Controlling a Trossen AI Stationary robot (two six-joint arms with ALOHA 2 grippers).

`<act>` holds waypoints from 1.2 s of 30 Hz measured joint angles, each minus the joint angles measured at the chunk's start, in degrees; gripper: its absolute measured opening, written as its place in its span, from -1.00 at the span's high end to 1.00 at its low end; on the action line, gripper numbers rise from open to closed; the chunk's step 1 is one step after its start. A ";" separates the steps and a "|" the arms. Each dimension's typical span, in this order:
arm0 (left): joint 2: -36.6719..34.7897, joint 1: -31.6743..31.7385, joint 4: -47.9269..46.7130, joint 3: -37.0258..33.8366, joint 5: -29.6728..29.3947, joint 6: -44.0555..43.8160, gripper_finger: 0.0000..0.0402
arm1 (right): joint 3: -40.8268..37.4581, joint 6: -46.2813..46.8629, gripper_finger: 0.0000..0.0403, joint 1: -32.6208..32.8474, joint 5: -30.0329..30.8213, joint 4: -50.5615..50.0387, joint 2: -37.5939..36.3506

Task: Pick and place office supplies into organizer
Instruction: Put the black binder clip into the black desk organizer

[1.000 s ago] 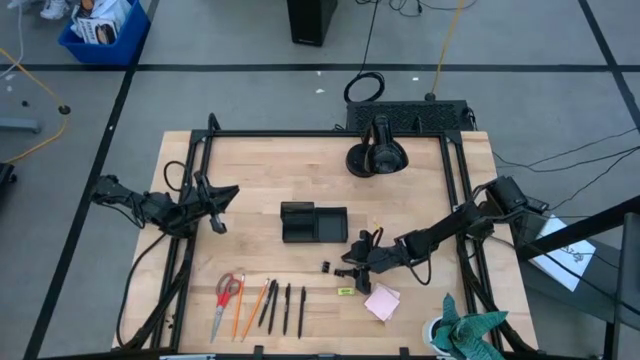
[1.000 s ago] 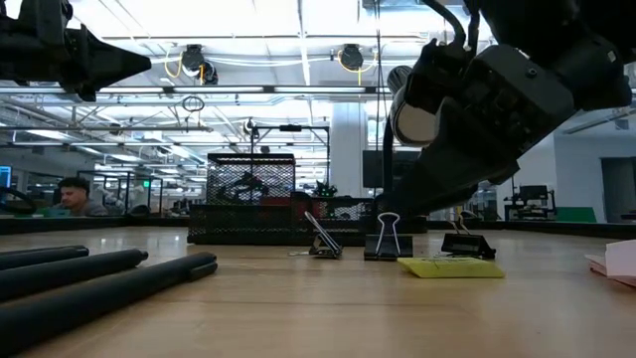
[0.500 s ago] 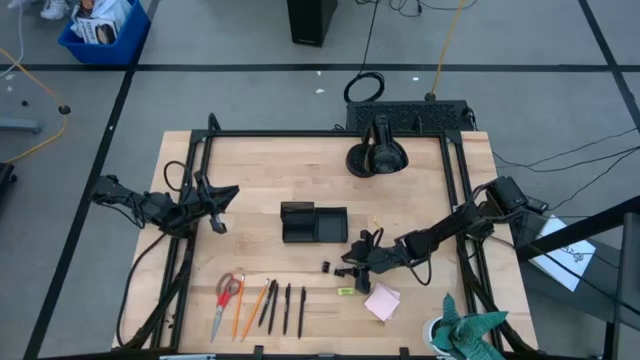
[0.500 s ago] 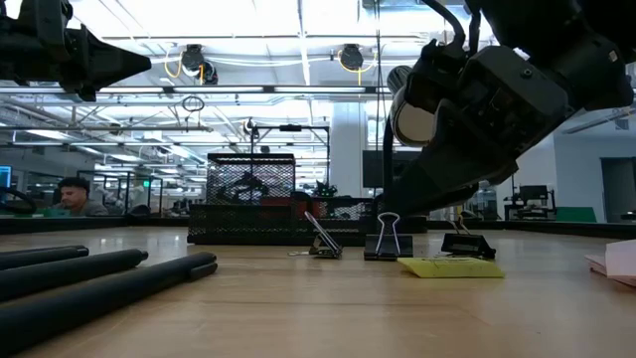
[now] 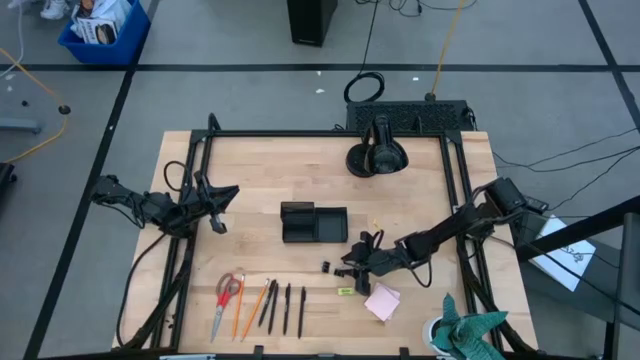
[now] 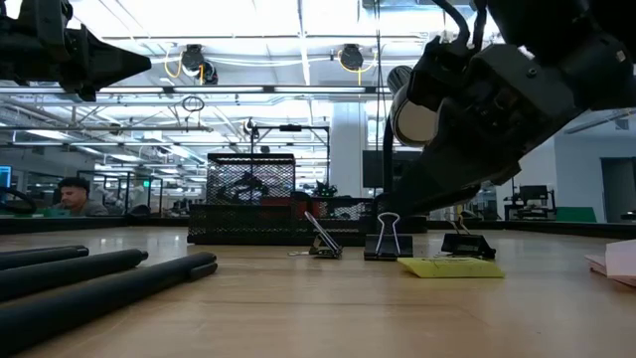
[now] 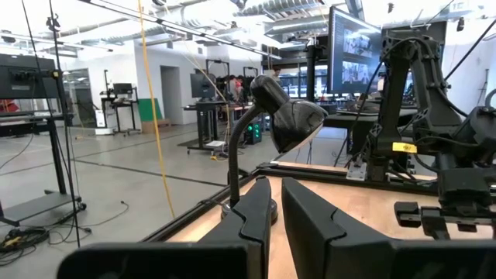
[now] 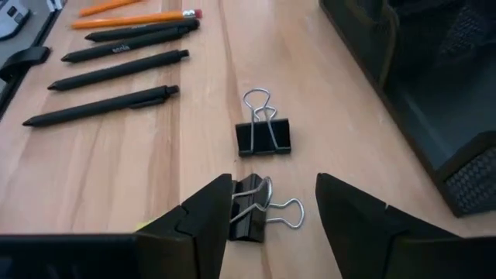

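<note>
My right gripper (image 8: 273,221) is open and low over the table, just near of the black organizer (image 5: 313,222). A black binder clip (image 8: 249,206) lies between its fingers, close to one finger (image 8: 209,217). A second clip (image 8: 263,136) lies flat just ahead. The yellow-green piece (image 5: 345,291) and the pink sticky-note pad (image 5: 382,301) lie near the gripper. Red-handled scissors (image 5: 228,292), orange pencils (image 5: 250,305) and black pens (image 5: 286,308) lie in a row by the near edge. My left gripper (image 5: 220,212) is shut and waits raised at the table's left. My right gripper's fingers stand on either side of the binder clip's black body (image 8: 246,211), which lies flat on the table with its wire handles (image 8: 285,209) pointing toward the other finger. The body is right beside one finger; whether they touch, I cannot tell.
The round black desk-lamp base (image 5: 375,158) stands at the far edge. A teal plant (image 5: 465,335) sits at the near right corner. The organizer's wall (image 8: 434,93) rises close beside the right gripper. Bare wood lies between the organizer and the left arm.
</note>
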 joint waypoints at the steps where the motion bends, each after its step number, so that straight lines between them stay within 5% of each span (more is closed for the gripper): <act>1: 0.00 0.00 0.00 0.00 0.00 0.00 0.79 | 0.00 -0.22 0.10 -0.01 -0.07 0.39 0.41; 36: 0.00 0.01 0.00 0.00 -0.02 0.08 0.79 | 0.00 -0.35 0.44 -0.02 -1.58 0.98 1.93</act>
